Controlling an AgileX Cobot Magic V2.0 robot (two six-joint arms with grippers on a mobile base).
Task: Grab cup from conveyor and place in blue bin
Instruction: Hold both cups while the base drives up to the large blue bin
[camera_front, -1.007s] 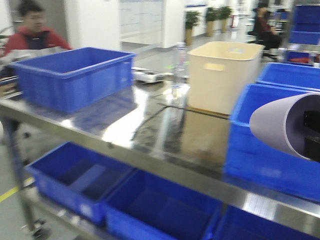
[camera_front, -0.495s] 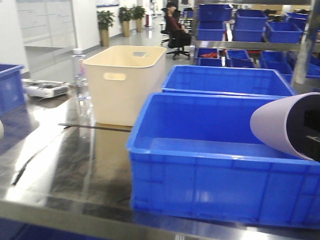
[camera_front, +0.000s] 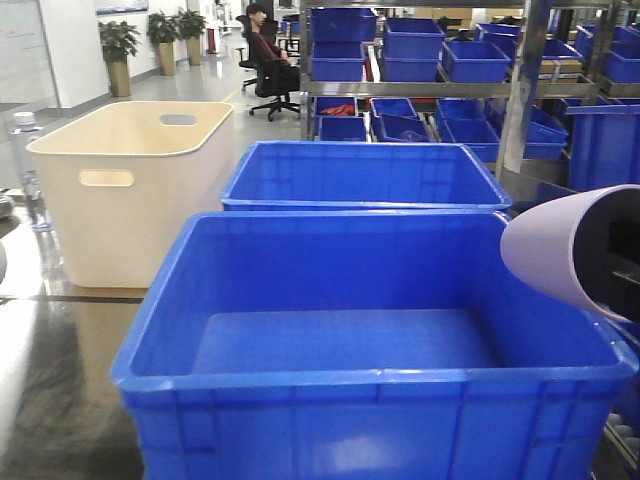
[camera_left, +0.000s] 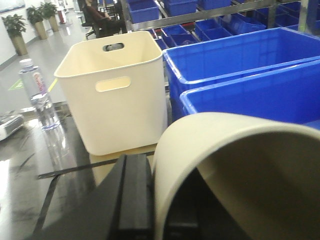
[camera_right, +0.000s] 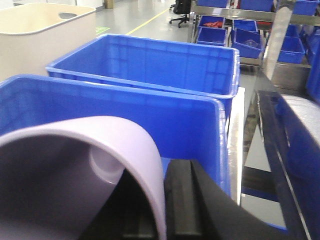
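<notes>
The cup (camera_front: 565, 250), light, thin-walled and lilac, probably flexes and slips, so the right end effector (camera_right: 162, 212) pinching its rim wall, 1 finger inside and 1 outside, suits it. The blue bin (camera_front: 370, 410) lies just ahead of and below that end effector; the left end effector (camera_left: 155, 210) clamps a cream cup (camera_left: 235, 150) likewise. Against 1 second ago, the front view has swung off the counter (camera_front: 60, 400) and the bin fills it.

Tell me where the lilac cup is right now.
The lilac cup is at the right edge of the front view, lying sideways in the right gripper, by the right rim of the nearest blue bin.
</notes>
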